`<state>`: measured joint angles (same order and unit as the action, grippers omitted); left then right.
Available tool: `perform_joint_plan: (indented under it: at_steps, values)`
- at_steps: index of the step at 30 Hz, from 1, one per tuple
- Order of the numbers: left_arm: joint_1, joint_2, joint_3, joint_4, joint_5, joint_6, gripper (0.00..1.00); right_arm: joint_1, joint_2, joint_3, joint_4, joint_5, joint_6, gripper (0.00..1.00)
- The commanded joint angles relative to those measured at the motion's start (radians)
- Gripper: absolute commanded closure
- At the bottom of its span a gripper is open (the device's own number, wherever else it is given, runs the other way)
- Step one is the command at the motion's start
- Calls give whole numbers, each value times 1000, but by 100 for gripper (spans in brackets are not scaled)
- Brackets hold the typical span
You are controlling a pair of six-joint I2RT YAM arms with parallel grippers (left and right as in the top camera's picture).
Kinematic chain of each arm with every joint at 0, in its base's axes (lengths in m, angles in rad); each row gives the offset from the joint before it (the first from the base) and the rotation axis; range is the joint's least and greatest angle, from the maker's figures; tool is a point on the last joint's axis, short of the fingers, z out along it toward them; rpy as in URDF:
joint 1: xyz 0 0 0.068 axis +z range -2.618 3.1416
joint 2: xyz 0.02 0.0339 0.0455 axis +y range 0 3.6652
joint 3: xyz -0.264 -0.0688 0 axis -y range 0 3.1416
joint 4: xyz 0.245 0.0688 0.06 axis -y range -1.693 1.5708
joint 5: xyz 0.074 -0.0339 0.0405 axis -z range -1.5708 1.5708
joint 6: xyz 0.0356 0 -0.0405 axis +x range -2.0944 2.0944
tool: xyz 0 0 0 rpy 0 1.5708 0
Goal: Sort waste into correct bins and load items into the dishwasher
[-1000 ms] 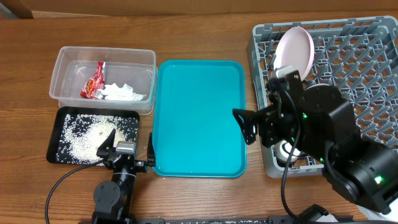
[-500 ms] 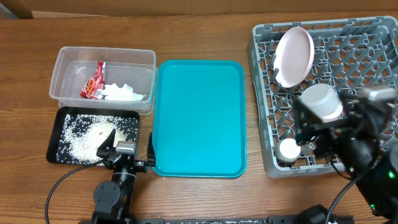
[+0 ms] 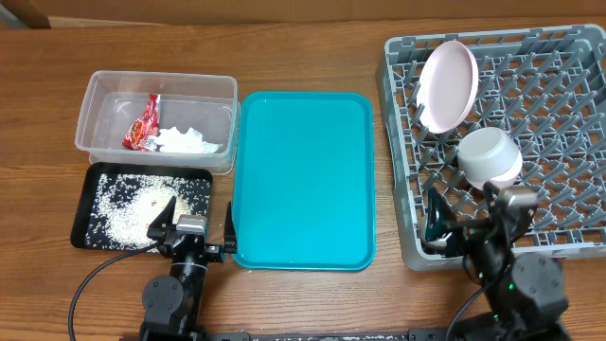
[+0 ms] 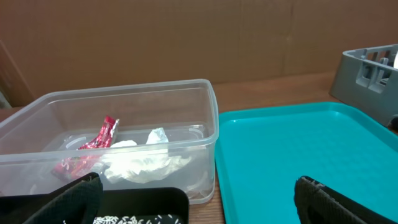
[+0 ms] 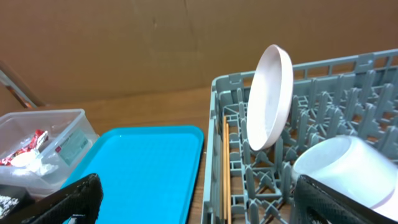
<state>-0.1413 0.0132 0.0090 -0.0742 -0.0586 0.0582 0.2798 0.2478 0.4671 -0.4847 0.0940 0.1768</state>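
Observation:
The clear tub (image 3: 161, 78) at the left holds a red wrapper (image 3: 142, 125) and a white tissue (image 3: 185, 140). In front of it, rice grains (image 3: 123, 204) lie in the black tray (image 3: 204, 173). In the grey dish rack (image 3: 559, 95) at the right, a white plate (image 3: 448, 85) stands on edge and a white bowl (image 3: 490, 156) lies tilted. Chopsticks (image 5: 226, 168) lie along the rack's left wall. My left gripper (image 3: 192, 227) is open at the table's front, between the black tray and the teal tray. My right gripper (image 3: 469, 227) is open at the rack's near edge. Neither holds anything.
A bare teal serving tray (image 3: 303, 180) lies in the middle, between the bins and the rack. The wood table (image 3: 312, 47) runs behind everything. Brown cardboard (image 5: 155, 43) stands beyond the table's far edge.
My right arm has pulled back from over the rack's left part to its near edge, uncovering the bowl in the rack. The left arm has not moved.

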Motion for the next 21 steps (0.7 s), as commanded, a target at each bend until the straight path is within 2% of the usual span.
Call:
perform_joint_plan:
  at_steps: [1,8,11,21]
  values:
    - [11,-9,-4,3,7,-13,0,-8,-91,-113,56,-6,9,0]
    - [11,-9,-4,3,7,-13,0,-55,-242,-390,328,-11,10,0]
    - [11,-9,-4,3,7,-13,0,-88,-245,-463,455,-17,9,0]
    - [11,-9,-4,3,7,-13,0,-118,-245,-459,412,-13,9,0]
